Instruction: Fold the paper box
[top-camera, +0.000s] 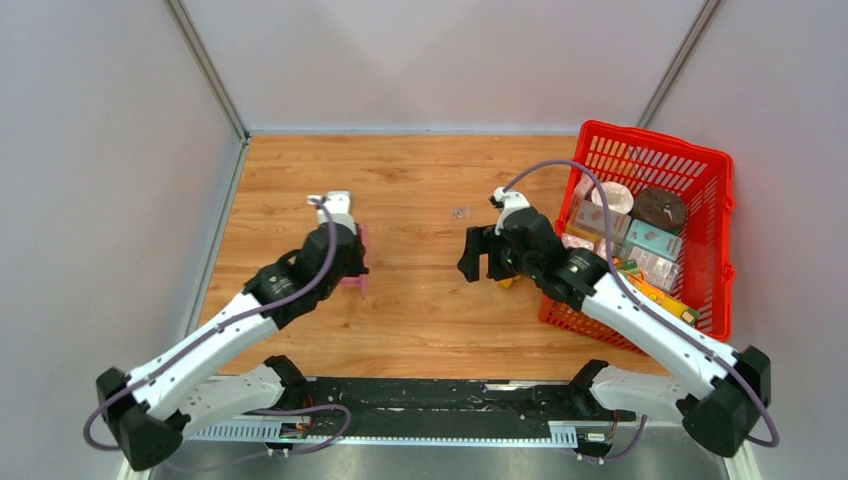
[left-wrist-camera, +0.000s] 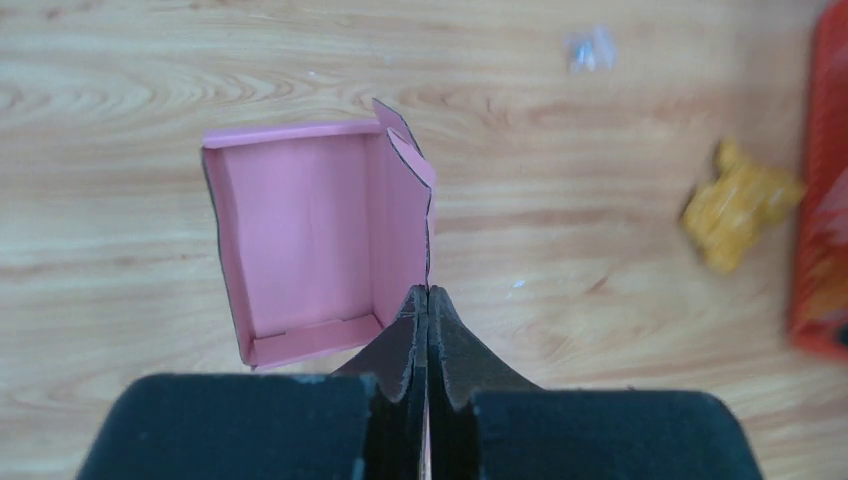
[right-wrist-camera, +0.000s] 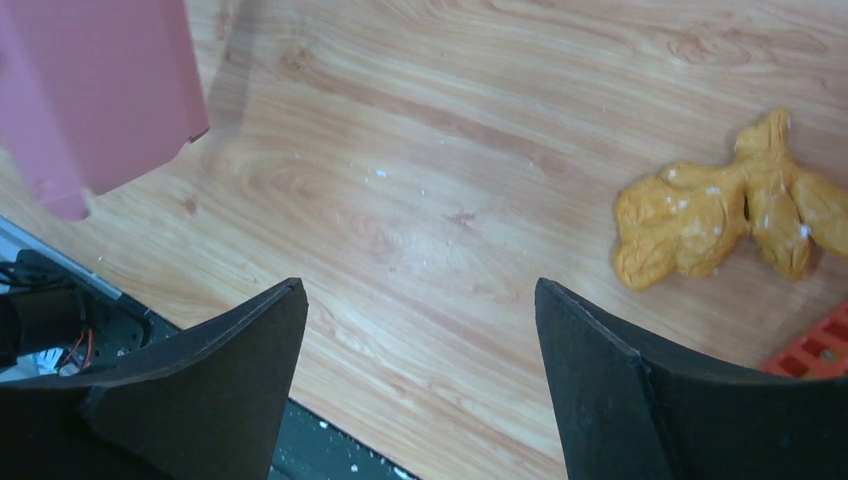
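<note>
The pink paper box (left-wrist-camera: 300, 240) is partly formed, an open tray with upright walls and a loose flap at its far corner. My left gripper (left-wrist-camera: 428, 292) is shut on its right wall, which runs between the fingers. In the top view the box (top-camera: 358, 268) shows only as a pink edge beside the left gripper (top-camera: 350, 262), left of the table's middle. My right gripper (right-wrist-camera: 418, 285) is open and empty above bare wood. It sits right of centre in the top view (top-camera: 478, 262), apart from the box. A corner of the box (right-wrist-camera: 90, 90) shows in the right wrist view.
A red mesh basket (top-camera: 712, 160) full of printed cartons stands at the right, and its edge shows in both wrist views (left-wrist-camera: 825, 200) (right-wrist-camera: 815, 350). A yellow crumpled lump (right-wrist-camera: 710, 215) (left-wrist-camera: 740, 205) lies beside it. A small clear scrap (top-camera: 461, 212) lies mid-table. Grey walls enclose the table.
</note>
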